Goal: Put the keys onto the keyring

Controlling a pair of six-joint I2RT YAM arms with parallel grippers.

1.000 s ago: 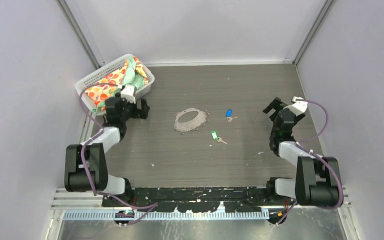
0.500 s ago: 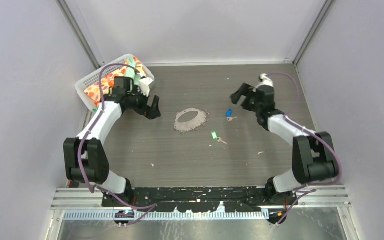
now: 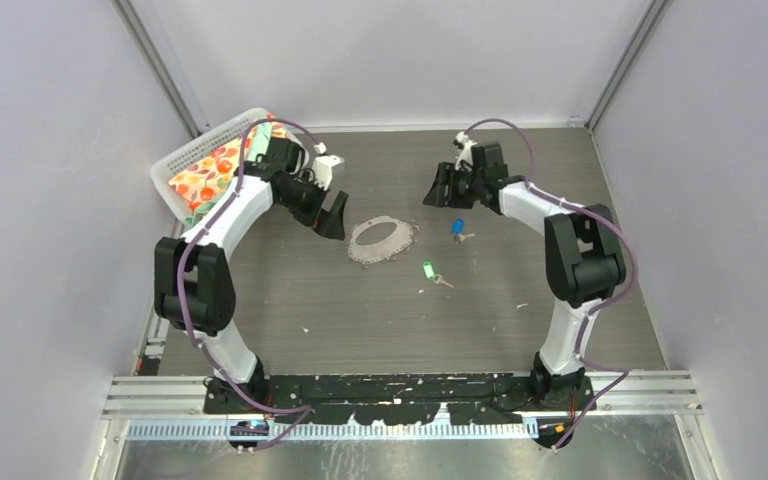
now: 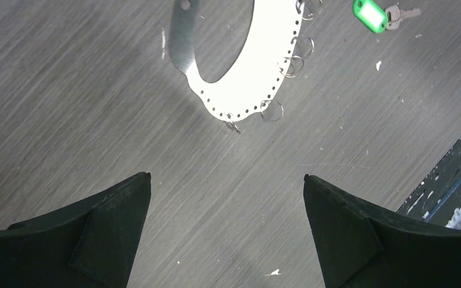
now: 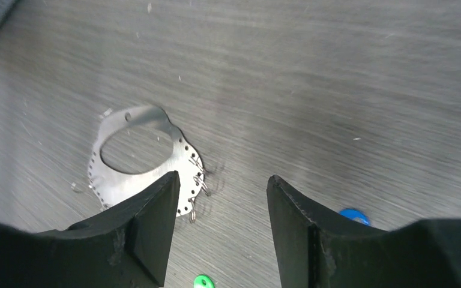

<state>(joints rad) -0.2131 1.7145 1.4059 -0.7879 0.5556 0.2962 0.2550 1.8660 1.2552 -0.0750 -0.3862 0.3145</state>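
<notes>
My left fingers (image 3: 332,213) are spread wide with nothing between them, poised just left of the keyring (image 3: 382,241). It lies flat near the middle of the worktop (image 3: 360,320), small rings along its edge. My right fingers (image 3: 442,190) stand apart too, gripping nothing, on the far side of the blue key (image 3: 458,228). The green key (image 3: 428,270) lies nearer the near edge. A white basket (image 3: 175,160) of patterned cloth sits in the far left corner.
</notes>
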